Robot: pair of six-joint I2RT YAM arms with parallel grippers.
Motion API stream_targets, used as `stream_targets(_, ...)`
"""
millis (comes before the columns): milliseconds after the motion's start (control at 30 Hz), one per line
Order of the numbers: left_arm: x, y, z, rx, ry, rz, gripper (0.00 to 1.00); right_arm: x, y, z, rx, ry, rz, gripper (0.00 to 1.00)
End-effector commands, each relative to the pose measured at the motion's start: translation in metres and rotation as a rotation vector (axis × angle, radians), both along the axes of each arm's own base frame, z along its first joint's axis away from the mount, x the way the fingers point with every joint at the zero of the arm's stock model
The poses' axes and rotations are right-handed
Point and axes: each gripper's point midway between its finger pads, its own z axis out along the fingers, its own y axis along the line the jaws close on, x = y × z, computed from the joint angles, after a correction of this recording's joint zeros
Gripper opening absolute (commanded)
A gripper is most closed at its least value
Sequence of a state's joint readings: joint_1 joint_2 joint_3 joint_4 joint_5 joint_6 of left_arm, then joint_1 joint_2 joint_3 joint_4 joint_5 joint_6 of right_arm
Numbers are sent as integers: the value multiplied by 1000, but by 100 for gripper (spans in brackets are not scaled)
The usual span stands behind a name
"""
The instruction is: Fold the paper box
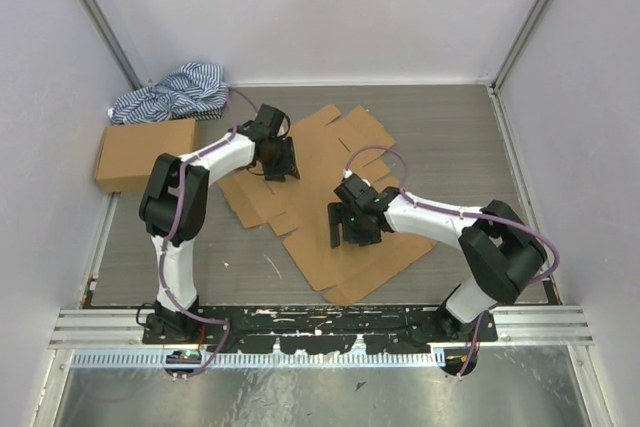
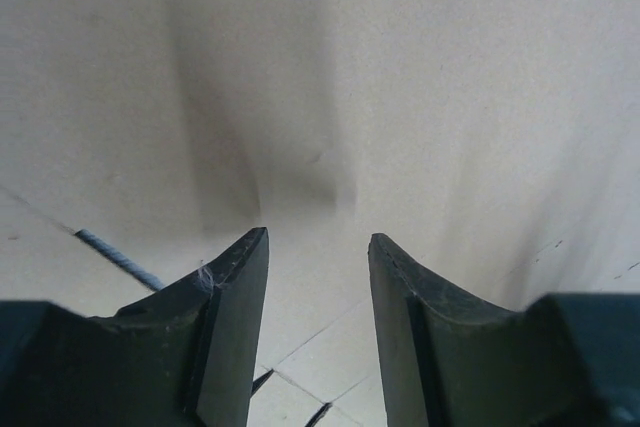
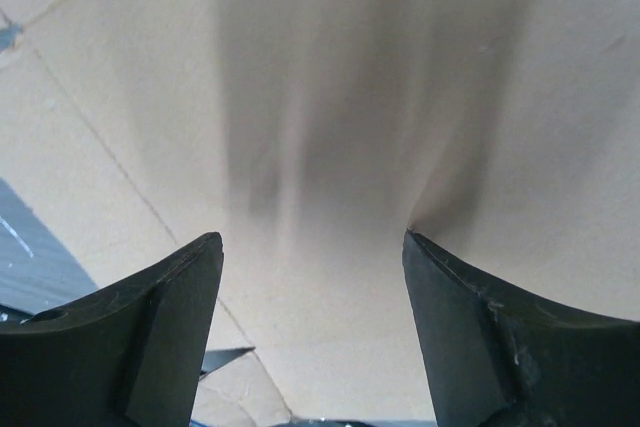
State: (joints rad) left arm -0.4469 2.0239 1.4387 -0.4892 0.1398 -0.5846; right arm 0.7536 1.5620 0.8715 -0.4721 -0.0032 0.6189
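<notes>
— While we read the bench point(image 1: 450, 137) from its left edge, what do we meet first?

— We meet a blue-white striped cloth point(image 1: 170, 92) bunched in the far left corner, and just in front of it a ready-made cardboard box point(image 1: 145, 152). Neither belongs to our job.

— And the left pincer point(image 1: 278, 162)?

— We see it reaching over the far left part of the paper box point(image 1: 320, 147). From its wrist camera the fingers stand spread, with nothing between them, close above plain cardboard. We cannot tell whether the tips touch the sheet.

— Where does the paper box lie?

— We find it mid-bench, spread out as a flat die-cut blank, running from the far middle down toward the near right, flaps and tabs fanned out around its edges.

— And on the right?

— The right pincer point(image 1: 352, 227) hangs over the near middle of the blank. Its fingers are also spread wide, gripping nothing, with bare cardboard and a score line below them.

— So how far along are we?

— We judge that we are at the very beginning. As far as we can see, no wall stands up, no tab is tucked and no lid is closed, though the arms hide a little of the sheet. Raising the side panels, locking the tabs and closing the lid all remain.
</notes>
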Motion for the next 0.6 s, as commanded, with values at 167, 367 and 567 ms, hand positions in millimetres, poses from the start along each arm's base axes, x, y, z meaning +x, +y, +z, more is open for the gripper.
stream_targets(167, 42, 81, 79, 49, -148, 226, 61, 31, 2, 77, 5, -186, -18, 79)
stream_targets(367, 31, 132, 61, 151, -46, 356, 62, 61, -11, 119, -56, -320, -45, 82)
stream_targets(567, 20, 152, 42, 266, 26, 379, 62, 107, -50, 138, 37, -325, -151, 83)
